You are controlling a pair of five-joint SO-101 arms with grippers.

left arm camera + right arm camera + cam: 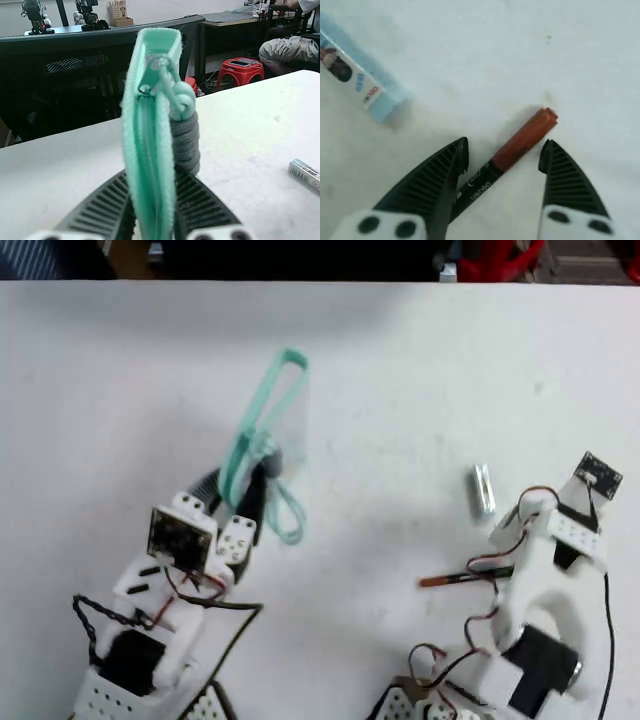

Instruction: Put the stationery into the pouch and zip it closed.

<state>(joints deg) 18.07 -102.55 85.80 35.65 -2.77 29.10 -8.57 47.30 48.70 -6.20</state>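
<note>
Closure of the spread right claw (506,146) should be centred on the red-capped black pen (525,135), the left claw (152,200) pinching the mint-green fabric pouch (145,115).

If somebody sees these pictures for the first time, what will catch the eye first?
The mint-green pouch stands out first: it is held on its edge, on the left side of the white table, between the left arm's jaws. Next comes the red-capped pen, lying on the table between the right arm's open jaws, with a small pale blue box lying nearby.
</note>
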